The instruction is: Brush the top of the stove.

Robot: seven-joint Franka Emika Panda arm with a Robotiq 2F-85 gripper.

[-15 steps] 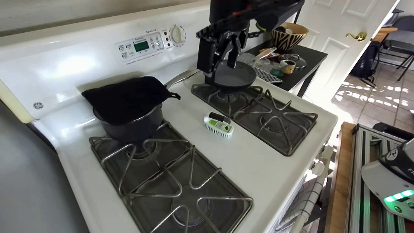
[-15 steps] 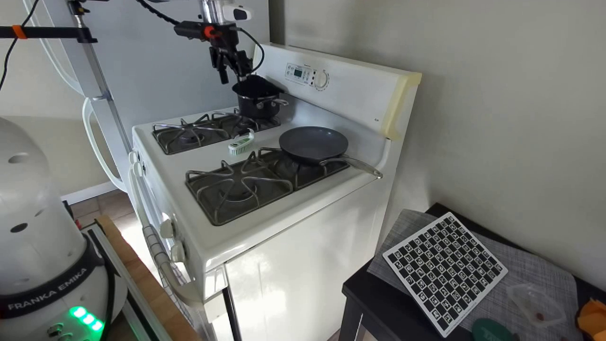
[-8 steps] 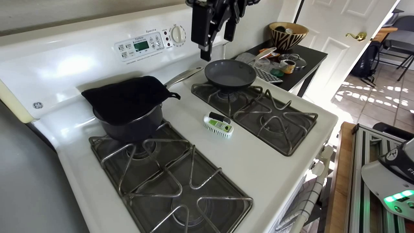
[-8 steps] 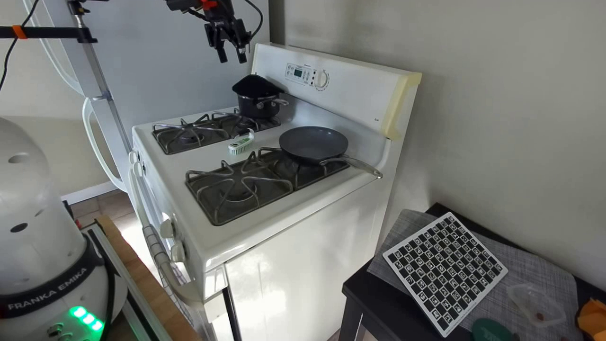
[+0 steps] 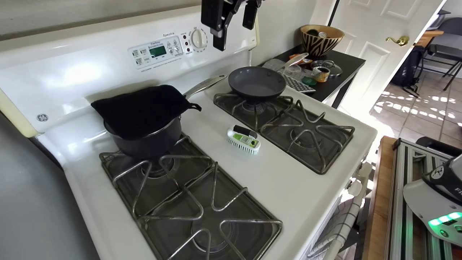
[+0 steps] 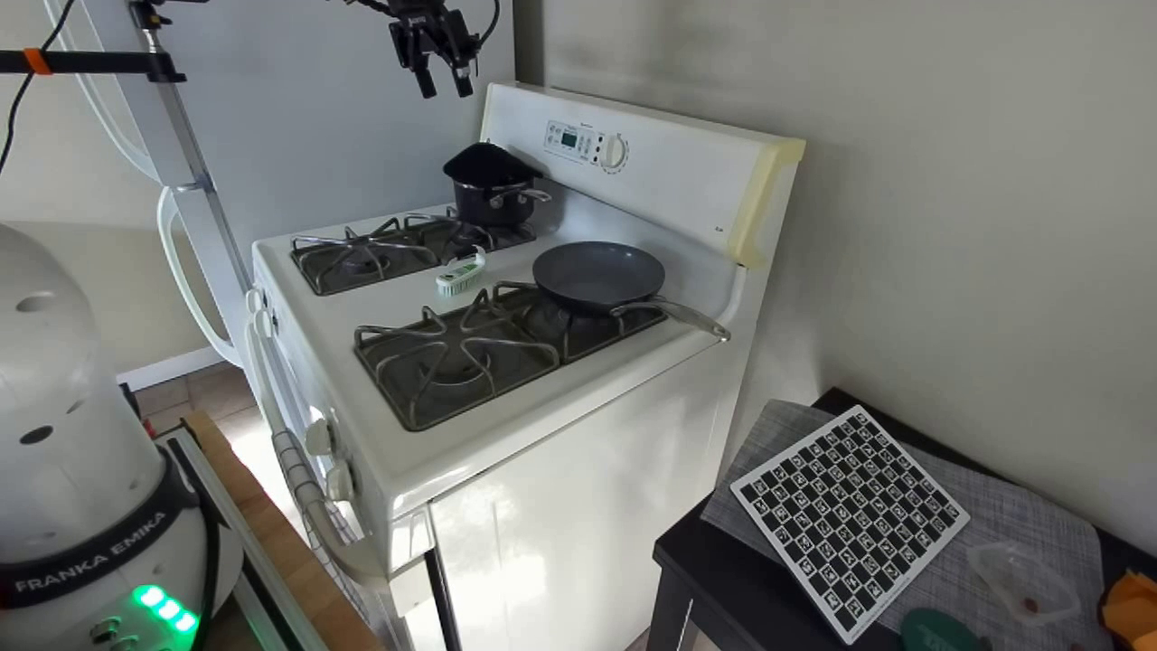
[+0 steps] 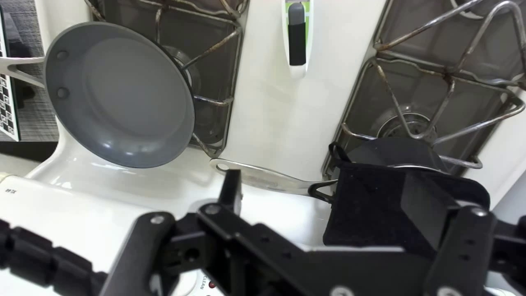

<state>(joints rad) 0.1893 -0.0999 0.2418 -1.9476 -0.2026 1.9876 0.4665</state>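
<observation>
The brush (image 5: 244, 141) lies on the top of the stove (image 5: 269, 177), between the two grate sections (image 5: 182, 187), roughly midway from front edge to rear edge; the wrist view crops one end. Above the rear edge hangs the gripper (image 6: 446, 89), released, jaws wide apart; both exterior views cut off its upper part. In the wrist view its dark linkage covers some of the control panel (image 5: 124, 52), and one side blends into a black cloth (image 5: 140, 108). That cloth hides the inside of the pot (image 5: 153, 144) at one rear corner. At the opposite one, a skillet (image 5: 257, 82) partly hides its burner (image 5: 253, 107).
</observation>
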